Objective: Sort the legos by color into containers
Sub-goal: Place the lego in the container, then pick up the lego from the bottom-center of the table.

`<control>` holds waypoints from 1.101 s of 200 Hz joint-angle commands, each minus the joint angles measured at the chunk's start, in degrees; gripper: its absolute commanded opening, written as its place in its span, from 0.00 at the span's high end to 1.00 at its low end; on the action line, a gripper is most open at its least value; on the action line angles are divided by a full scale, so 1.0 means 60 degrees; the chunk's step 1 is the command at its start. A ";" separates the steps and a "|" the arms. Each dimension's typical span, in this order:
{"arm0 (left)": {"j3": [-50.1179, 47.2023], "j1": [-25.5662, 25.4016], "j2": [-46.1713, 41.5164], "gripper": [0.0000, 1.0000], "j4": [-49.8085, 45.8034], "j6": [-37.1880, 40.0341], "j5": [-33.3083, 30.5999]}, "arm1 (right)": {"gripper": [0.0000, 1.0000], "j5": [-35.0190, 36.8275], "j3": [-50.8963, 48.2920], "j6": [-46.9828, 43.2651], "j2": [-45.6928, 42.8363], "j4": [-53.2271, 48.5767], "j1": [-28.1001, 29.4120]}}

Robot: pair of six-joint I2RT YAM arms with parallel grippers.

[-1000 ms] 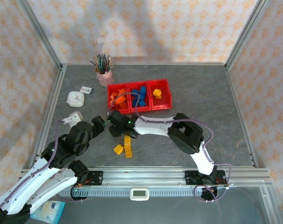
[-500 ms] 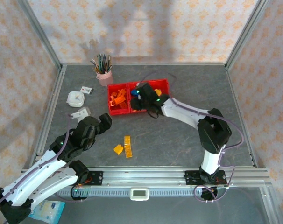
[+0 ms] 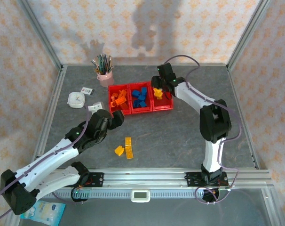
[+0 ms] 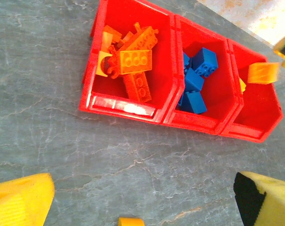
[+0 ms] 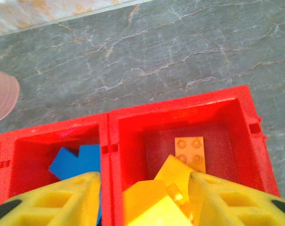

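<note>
Worktop [image 3: 180,136], grey, bare along its right edge and front-right corner. Red containers [image 3: 140,111] sit toward its far edge. Left gripper [image 3: 115,119] gapes near their left corner; right gripper [image 3: 158,86], jaws parted, overhangs their right end. Loose legos [image 3: 125,148] lie front-centre.

On my feed both arms are built alike: the left arm [image 3: 48,162] and the right arm [image 3: 194,96] wear smooth white link shells between bulky black joint housings [image 3: 215,122]. A thin lilac cable [image 3: 180,56] runs along the right arm, and another follows the left one. Each base [image 3: 210,179] is a black block with orange-red wiring showing. The left end effector [image 3: 115,118] and right end effector [image 3: 157,87] have black bodies; through the wrist cameras I see their fingers [image 4: 20,200] are chunky yellow plastic, one left finger with a black inner face, the right pair moulded with triangular recesses
</note>
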 commanded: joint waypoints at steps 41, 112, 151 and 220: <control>0.0200 0.0115 -0.0139 0.01 0.0246 0.0232 -0.0164 | 0.38 0.0549 -0.0164 -0.0395 -0.0658 -0.0381 0.0418; -0.0420 0.0145 -0.1832 0.01 -0.1500 -0.0683 -0.0803 | 0.29 0.0832 -0.3157 0.0077 -0.2670 -0.0291 0.3163; -0.0615 0.0144 -0.2672 0.01 -0.2363 -0.1197 -0.0914 | 0.25 0.0995 -0.3846 0.1390 -0.2428 -0.0451 0.4927; -0.0767 0.0145 -0.3137 0.01 -0.2955 -0.1535 -0.0892 | 0.24 0.1729 -0.2998 0.3688 -0.0754 -0.0912 0.6604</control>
